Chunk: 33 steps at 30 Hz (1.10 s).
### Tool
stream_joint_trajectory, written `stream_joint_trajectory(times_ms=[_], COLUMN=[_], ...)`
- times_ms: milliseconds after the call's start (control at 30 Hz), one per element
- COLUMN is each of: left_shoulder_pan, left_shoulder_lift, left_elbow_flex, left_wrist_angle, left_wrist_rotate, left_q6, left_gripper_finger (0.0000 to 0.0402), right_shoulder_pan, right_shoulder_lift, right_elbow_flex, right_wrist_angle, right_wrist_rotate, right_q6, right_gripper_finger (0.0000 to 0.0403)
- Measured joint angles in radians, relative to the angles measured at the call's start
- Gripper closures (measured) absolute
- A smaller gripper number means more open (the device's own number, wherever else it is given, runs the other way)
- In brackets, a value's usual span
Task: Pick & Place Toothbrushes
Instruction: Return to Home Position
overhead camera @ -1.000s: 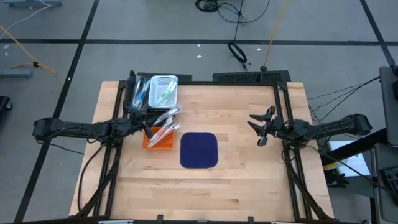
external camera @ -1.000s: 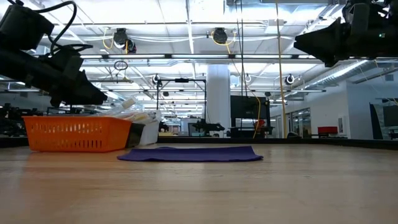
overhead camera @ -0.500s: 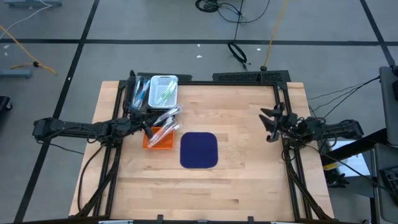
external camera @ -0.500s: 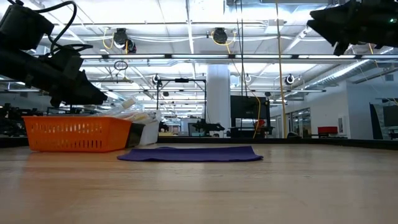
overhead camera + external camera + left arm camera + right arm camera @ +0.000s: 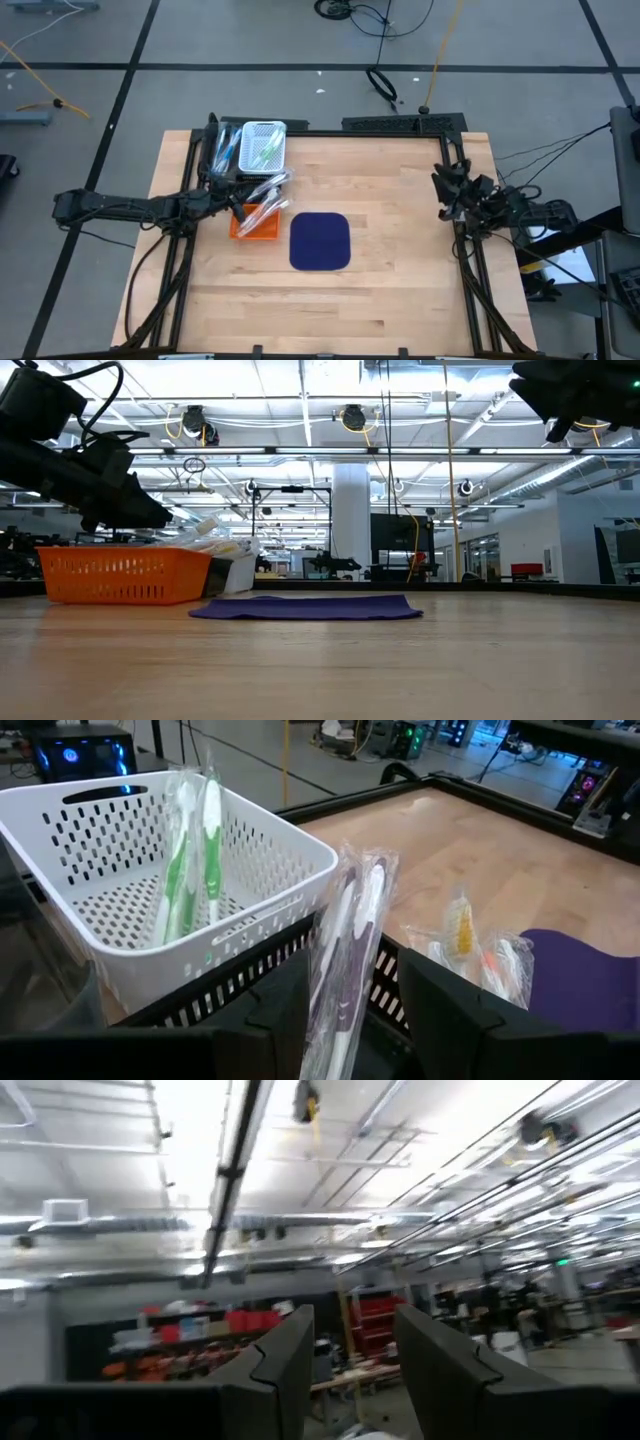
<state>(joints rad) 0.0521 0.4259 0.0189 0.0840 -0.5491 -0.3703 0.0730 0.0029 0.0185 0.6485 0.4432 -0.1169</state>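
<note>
Clear-wrapped toothbrushes lean out of the orange basket at the table's back left, and you can see their ends reaching over its rim toward the white basket just behind it. In that white basket lie the green brushes, propped against its wall. The blue brushes sit in the dark bin right beside it. From the left wrist you get two purple-and-white wrapped brushes standing up past a dark slotted wall, with orange brushes a little farther off.

Your left gripper hovers over the orange basket, fingers partly shut and seemingly holding the purple-and-white brushes, which rise in the gap between them. The navy mat lies flat just beside the basket, bare. Your right gripper hangs raised at the wooden table's right edge, well apart from everything, tipped toward the ceiling, its fingers released and holding nothing.
</note>
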Motion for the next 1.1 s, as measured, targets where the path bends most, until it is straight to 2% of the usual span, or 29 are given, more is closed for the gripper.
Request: stream_joint_trajectory(times_ms=[233, 1100], left_shoulder_pan=[0.0, 0.0], left_shoulder_lift=[0.0, 0.0], left_elbow_flex=[0.0, 0.001], left_wrist_angle=[0.0, 0.001], left_wrist_rotate=[0.0, 0.0], left_q6=[0.0, 0.0], left_gripper_finger=[0.0249, 0.0249], right_shoulder_pan=[-0.06, -0.06], right_shoulder_lift=[0.003, 0.004], right_elbow_flex=[0.0, 0.0], right_wrist_angle=[0.007, 0.005], right_wrist_rotate=[0.002, 0.001], right_q6=[0.0, 0.0], right_gripper_finger=[0.0271, 0.0271])
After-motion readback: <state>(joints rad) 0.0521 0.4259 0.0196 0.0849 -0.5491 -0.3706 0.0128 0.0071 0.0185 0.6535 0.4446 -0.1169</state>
